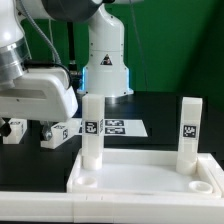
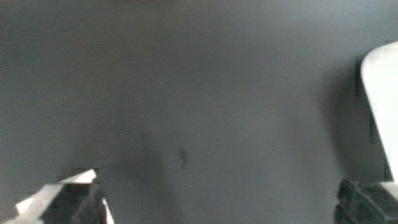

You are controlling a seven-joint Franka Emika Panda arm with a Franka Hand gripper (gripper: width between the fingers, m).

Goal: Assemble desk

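The white rimmed tabletop point(image 1: 150, 185) lies at the front of the exterior view. Two white legs stand upright in its far corner sockets, one on the left point(image 1: 92, 130) and one on the right point(image 1: 188, 130). Two more legs point(image 1: 58, 132) point(image 1: 12, 130) lie loose on the black table at the exterior view's left. The arm's white hand point(image 1: 38, 98) hovers above these loose legs; its fingers are not clear there. In the wrist view my gripper point(image 2: 217, 205) is open, with only dark table between the fingertips point(image 2: 71, 200). A blurred white part point(image 2: 381, 100) shows at that view's edge.
The marker board point(image 1: 118, 126) lies flat behind the tabletop, before the robot's white base point(image 1: 105, 60). A green backdrop stands behind the black table.
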